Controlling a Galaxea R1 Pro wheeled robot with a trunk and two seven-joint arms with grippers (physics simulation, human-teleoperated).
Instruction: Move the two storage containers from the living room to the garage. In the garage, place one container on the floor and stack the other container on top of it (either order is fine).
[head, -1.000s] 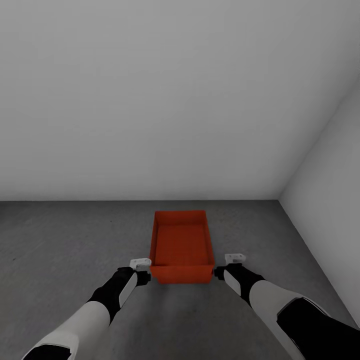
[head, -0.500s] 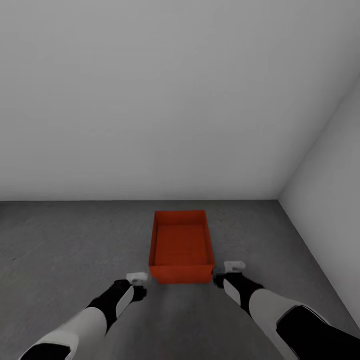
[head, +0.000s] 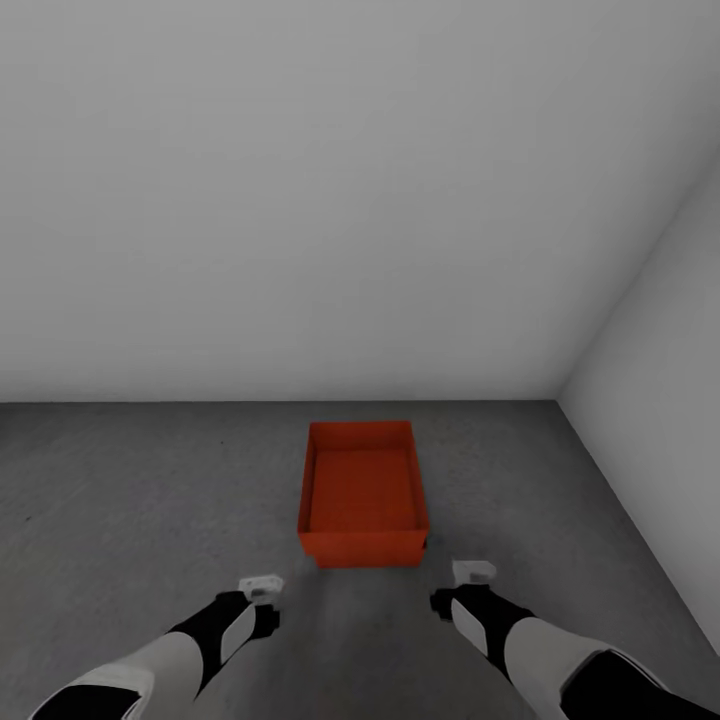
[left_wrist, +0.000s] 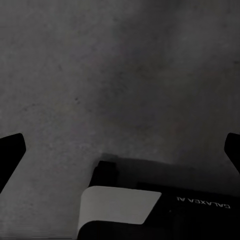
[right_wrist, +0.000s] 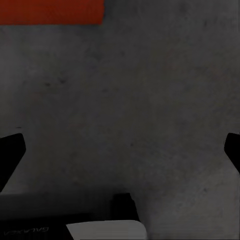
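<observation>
The red-orange rectangular open-top plastic bin (head: 362, 493) sits on the dark grey speckled concrete floor (head: 150, 500), ahead of and between both grippers; neither touches it. The left gripper (head: 261, 585) and right gripper (head: 472, 572) hover spread wide, holding nothing.

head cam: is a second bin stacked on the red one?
No. The storage container sits alone on the floor, open top showing its bare inside.

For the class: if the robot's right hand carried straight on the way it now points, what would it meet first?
Most likely the bare concrete floor: the right hand looks down at it between open fingers, with the storage container off to one side.
</observation>
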